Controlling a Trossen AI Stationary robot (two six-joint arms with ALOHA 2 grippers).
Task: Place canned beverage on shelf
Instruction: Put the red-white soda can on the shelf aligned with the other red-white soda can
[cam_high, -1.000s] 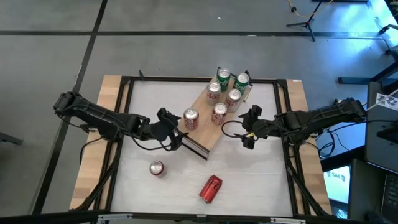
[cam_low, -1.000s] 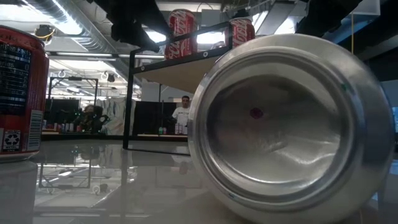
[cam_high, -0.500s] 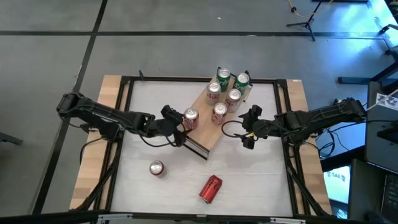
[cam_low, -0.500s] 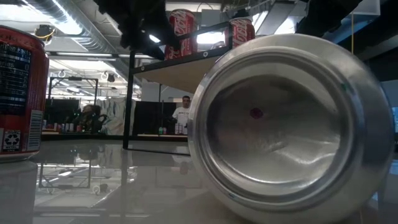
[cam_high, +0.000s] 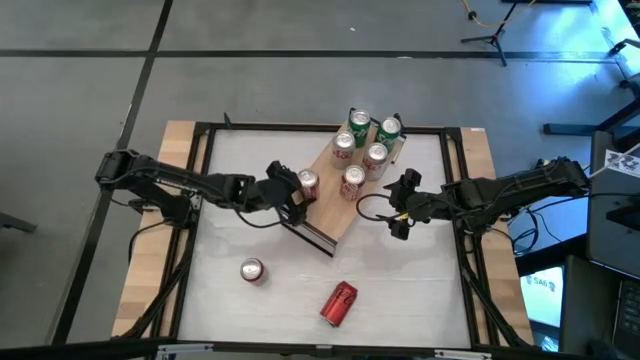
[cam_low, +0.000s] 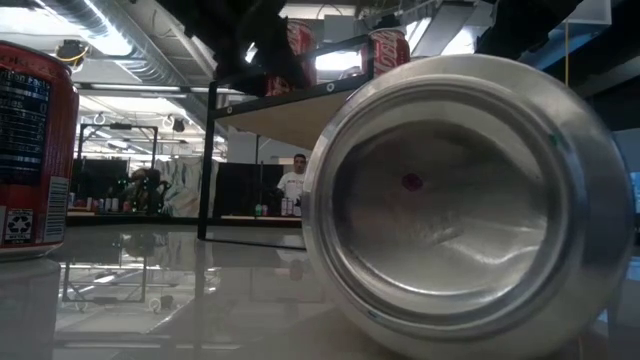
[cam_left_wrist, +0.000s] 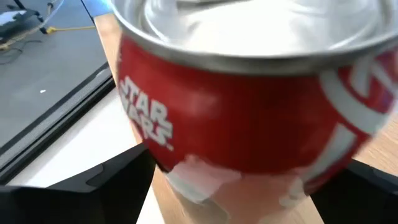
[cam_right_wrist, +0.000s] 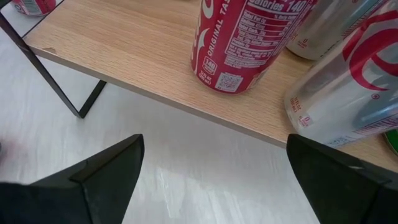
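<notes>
Left gripper (cam_high: 297, 196) sits at the near end of the shelf (cam_high: 330, 215), its fingers (cam_left_wrist: 74, 186) spread to either side of a red can (cam_high: 308, 184). The can stands upright on the board between them; whether the pads press it or stand just clear, I cannot tell. Right gripper (cam_high: 399, 205) waits beside the shelf's right edge, jaws wide, holding nothing.

Progress: six cans are on the shelf, counting this red one, five grouped toward the far end. Two remain on the table (cam_high: 420, 290): an upright can (cam_high: 252, 270) and a red can on its side (cam_high: 338, 303), both well apart from either gripper. Judged: the left gripper is moving in to grasp the red can; closing on it comes next, then the two loose cans.
</notes>
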